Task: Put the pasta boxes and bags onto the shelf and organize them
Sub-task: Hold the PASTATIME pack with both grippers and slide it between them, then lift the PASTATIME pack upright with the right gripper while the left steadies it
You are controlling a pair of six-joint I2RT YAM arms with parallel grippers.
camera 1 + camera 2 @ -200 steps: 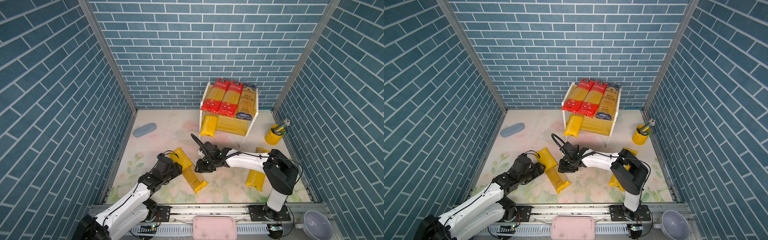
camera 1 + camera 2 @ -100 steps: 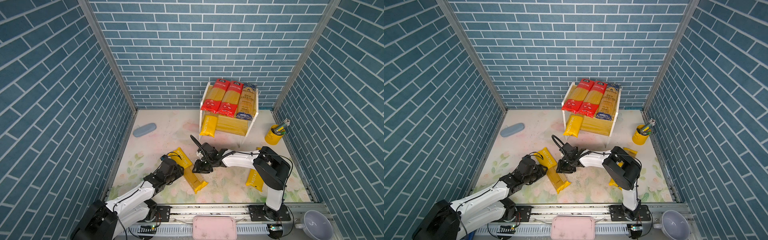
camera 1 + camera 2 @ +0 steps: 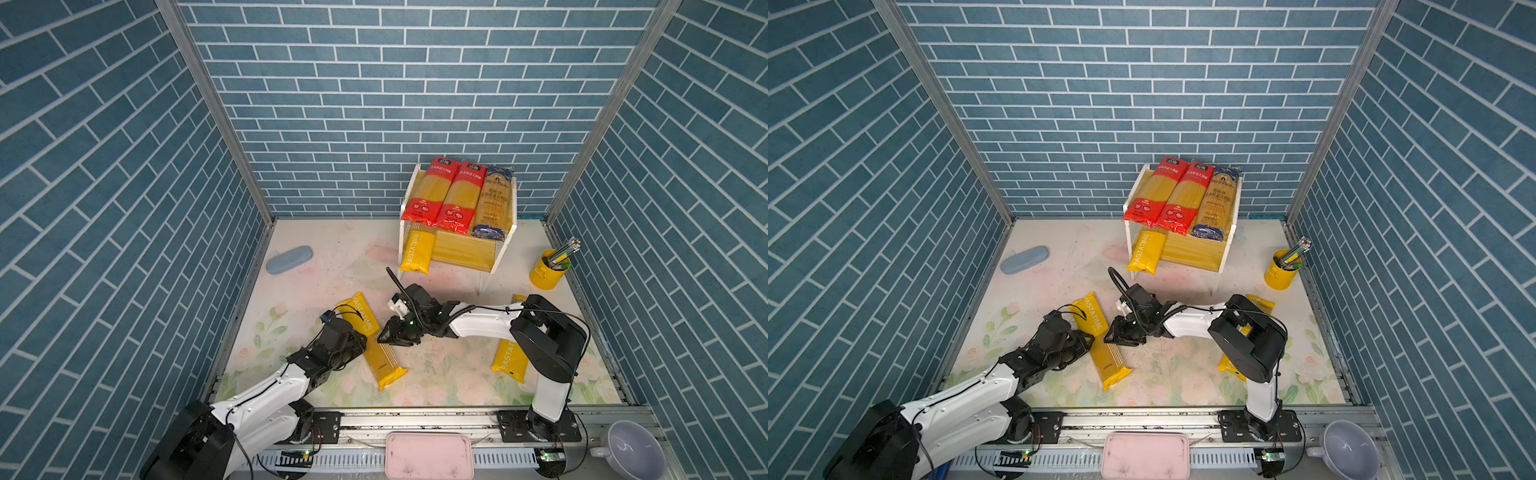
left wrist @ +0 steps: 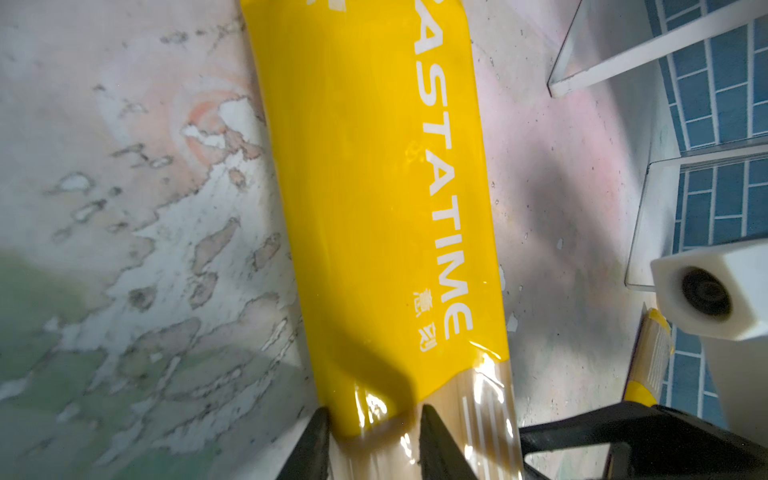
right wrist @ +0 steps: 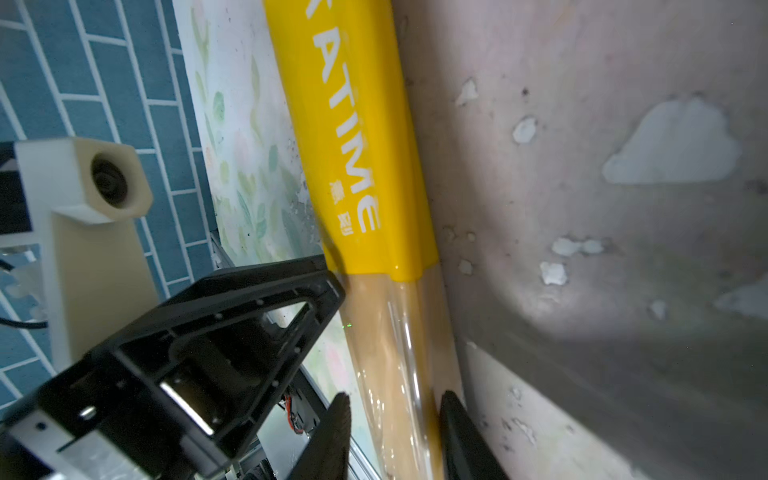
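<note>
Blue brick walls (image 3: 374,104) box the desk (image 3: 332,249) in on three sides, so the real open room is the back-left stretch plus the front middle. The desk's flowery top is scuffed and flaking.

The shelf (image 3: 465,251) sits back right by the wall. The red packets (image 3: 428,195) and the blue-ended packet (image 3: 492,203) fill the upper board. The shelf's yellow packet (image 3: 417,251) pokes past the lower board's front edge, with room beside it.

Both arms meet at the PASTATIME packet (image 3: 380,353), flat mid-desk. The left gripper (image 4: 374,432) has its jaws pinched on one long edge, film crinkled. The right gripper (image 5: 395,419) has its jaws straddling the clear part; can't tell if they're squeezing.

The half-hidden packet (image 3: 509,361) lies under the right arm. The yellow cup (image 3: 546,272) by the right wall holds thin sticks, and the grey-blue case (image 3: 289,259) lies back left.
</note>
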